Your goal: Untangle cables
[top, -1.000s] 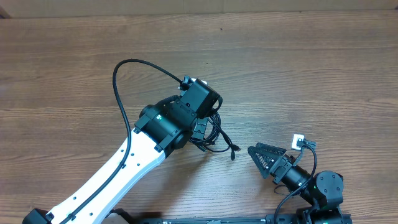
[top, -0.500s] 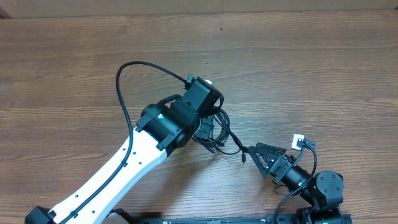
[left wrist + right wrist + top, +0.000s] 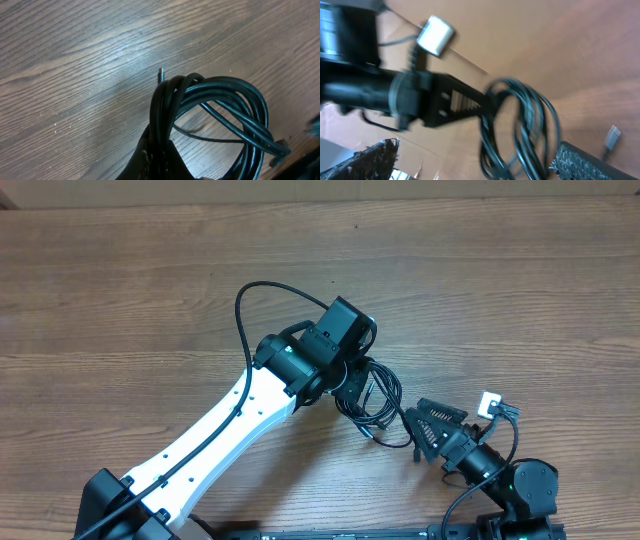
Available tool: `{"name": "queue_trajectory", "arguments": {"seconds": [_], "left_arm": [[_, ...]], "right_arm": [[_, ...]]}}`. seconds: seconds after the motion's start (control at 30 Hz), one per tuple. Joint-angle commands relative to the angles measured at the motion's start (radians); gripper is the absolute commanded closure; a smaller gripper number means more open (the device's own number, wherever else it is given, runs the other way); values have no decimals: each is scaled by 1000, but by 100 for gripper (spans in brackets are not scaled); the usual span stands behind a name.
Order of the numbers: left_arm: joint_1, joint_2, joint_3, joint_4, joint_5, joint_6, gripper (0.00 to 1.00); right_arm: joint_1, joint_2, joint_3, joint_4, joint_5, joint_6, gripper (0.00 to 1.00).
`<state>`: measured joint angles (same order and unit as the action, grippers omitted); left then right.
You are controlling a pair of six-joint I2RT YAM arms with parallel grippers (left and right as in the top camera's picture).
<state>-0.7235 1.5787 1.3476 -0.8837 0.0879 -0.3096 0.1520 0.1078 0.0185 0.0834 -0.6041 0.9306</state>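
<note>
Cables (image 3: 378, 408): one coiled bundle near the front of the worktop (image 3: 120, 300), sitting between both arms. Right end effector (image 3: 420, 427) is nearest, spread wide and empty, just beside the coil. Behind it, left end effector (image 3: 352, 383) is clamped on the coil's side. Step looks like getting a second grip. Next move needs right to grip the coiled bundle, not one loose strand.

Even bright light, soft shadows; overhead sharp, right wrist view motion-blurred.
</note>
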Motion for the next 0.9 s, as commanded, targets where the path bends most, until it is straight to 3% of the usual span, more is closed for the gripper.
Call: {"name": "queue_trajectory", "arguments": {"seconds": [0.0,0.2,0.33,0.43,0.57,0.87], "left_arm": [[-3,-6,15,-3,40,98,96],[-1,-6,62,-5,36,158,96],[0,-6,71,-10,44,240,96],[6,-6,71,-32,44,319,96],[11,-8,71,-29,101,403,96],[65,-10,71,-21,238,444,96]], "right_arm": [[5,3,38,0,28,-42,1],[4,201,366,-469,140,-286,1],[5,397,568,-658,54,-440,0],[5,468,590,-629,-54,-461,4],[5,553,590,-600,-22,-452,39],[5,782,590,-603,-26,-389,40]]}}
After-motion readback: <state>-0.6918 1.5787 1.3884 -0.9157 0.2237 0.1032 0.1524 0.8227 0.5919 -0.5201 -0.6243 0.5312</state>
